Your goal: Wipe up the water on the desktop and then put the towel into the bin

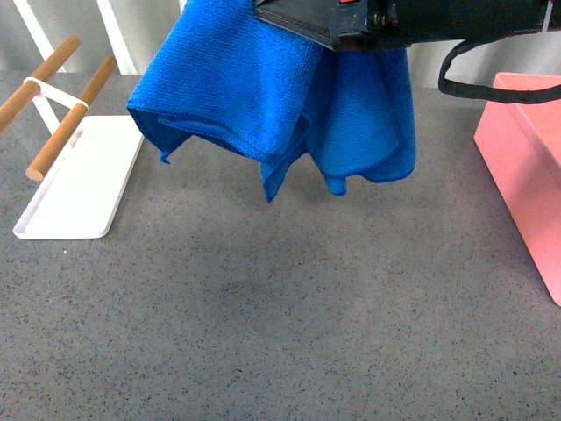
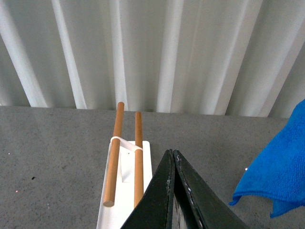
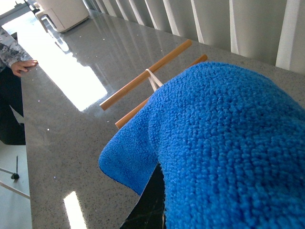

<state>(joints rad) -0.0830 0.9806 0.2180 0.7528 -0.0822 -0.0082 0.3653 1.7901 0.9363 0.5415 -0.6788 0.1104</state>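
Observation:
The bright blue towel (image 1: 272,96) hangs in folds above the speckled grey desktop (image 1: 280,307), clear of the surface. My right gripper (image 1: 351,35) is shut on the towel at the top of the front view, its fingertips hidden in the cloth. In the right wrist view the towel (image 3: 224,148) drapes over the jaws and fills the lower right of the picture. The pink bin (image 1: 526,158) stands at the right edge, to the right of the hanging towel. My left gripper (image 2: 172,157) is shut on nothing, over the desktop (image 2: 52,157) near the white tray. A corner of the towel (image 2: 281,167) shows beside it.
A flat white tray (image 1: 83,180) with two wooden rods (image 1: 70,118) joined by a white band stands at the back left. White curtains (image 2: 157,52) hang behind the desktop. A person's hand (image 3: 21,67) rests on the far edge in the right wrist view.

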